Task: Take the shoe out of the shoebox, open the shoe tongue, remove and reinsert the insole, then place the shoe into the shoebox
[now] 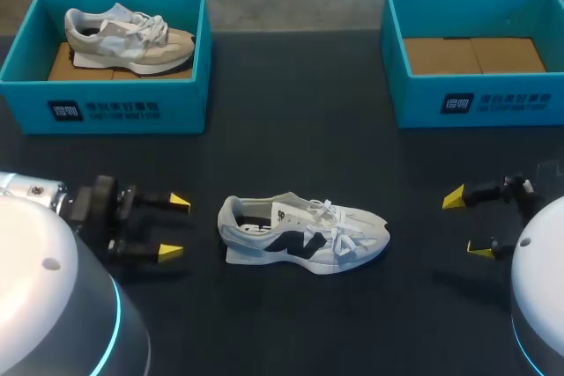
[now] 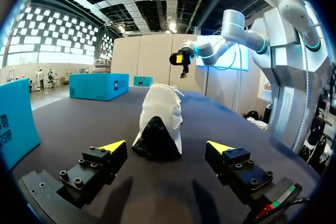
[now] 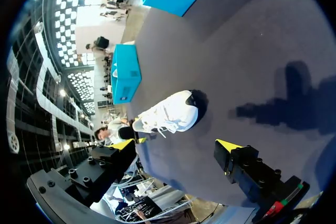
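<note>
Already the shoe [image 1: 304, 239] lies out on the bench [image 1: 291, 323], so I judge the first step done. My left gripper [image 1: 174, 227] is near its heel and my right gripper [image 1: 467, 224] is well beyond its toe, with the fingers of both spread and holding nothing. Tongue, insole and the return to the shoebox [image 1: 476, 103] remain.

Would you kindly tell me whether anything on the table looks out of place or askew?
Nothing stands out. The shoe stands upright on the table between the left gripper and right gripper, both open; a second shoe lies inside the left shoebox.
</note>
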